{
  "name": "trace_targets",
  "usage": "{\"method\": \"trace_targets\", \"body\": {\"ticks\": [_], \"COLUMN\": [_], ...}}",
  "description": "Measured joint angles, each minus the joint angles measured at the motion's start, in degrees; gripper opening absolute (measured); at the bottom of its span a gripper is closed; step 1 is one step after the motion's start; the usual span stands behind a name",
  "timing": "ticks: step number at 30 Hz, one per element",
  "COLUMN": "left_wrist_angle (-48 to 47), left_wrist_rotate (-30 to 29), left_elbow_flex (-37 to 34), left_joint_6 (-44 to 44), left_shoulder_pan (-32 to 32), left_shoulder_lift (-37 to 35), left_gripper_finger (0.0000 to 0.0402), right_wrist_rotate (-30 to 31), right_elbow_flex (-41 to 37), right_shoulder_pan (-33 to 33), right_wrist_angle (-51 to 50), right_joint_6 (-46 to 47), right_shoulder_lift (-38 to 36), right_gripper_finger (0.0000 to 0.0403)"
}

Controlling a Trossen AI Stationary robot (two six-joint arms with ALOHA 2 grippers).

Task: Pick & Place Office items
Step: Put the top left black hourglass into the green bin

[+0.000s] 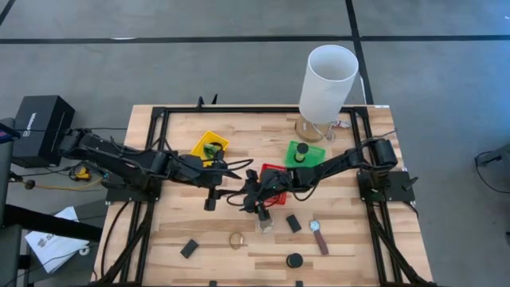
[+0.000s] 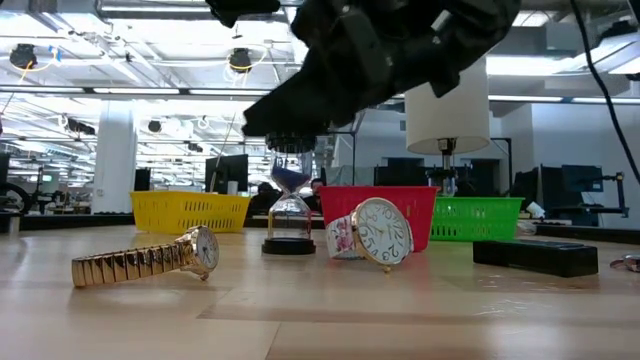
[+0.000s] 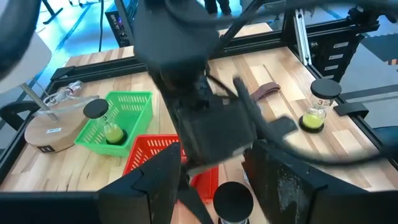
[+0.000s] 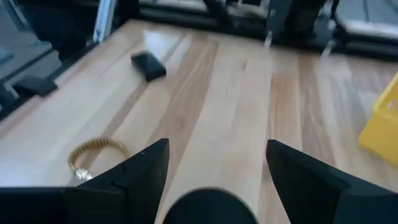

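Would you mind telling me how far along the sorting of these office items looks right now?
Done: one item each in the yellow basket and green basket.

In hand: the part-open right gripper is over the hourglass by the red basket; the left gripper is higher up, empty.

Left: gold watch, brown-strapped watch, black blocks and a black-capped jar on the table.

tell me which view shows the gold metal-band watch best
The low view: the gold metal-band watch lies close, dial and band clear. High view shows a small ring, right wrist view part of its band; left wrist view misses it.
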Motion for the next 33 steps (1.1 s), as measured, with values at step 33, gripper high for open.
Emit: {"method": "trace_targets", "body": {"ticks": [33], "left_wrist_angle": [-0.1], "left_wrist_rotate": [0.1], "left_elbow_flex": [0.0], "left_joint_6": [0.0], "left_shoulder_pan": [0.0], "left_shoulder_lift": [0.0], "left_gripper_finger": [0.0184], "right_wrist_rotate": [0.0], "right_elbow_flex": [0.4], "right_shoulder_pan": [0.4], "right_wrist_angle": [-8.7], "right_joint_6": [4.1], "right_shoulder_lift": [-0.1], "right_gripper_finger": [0.0260]}}
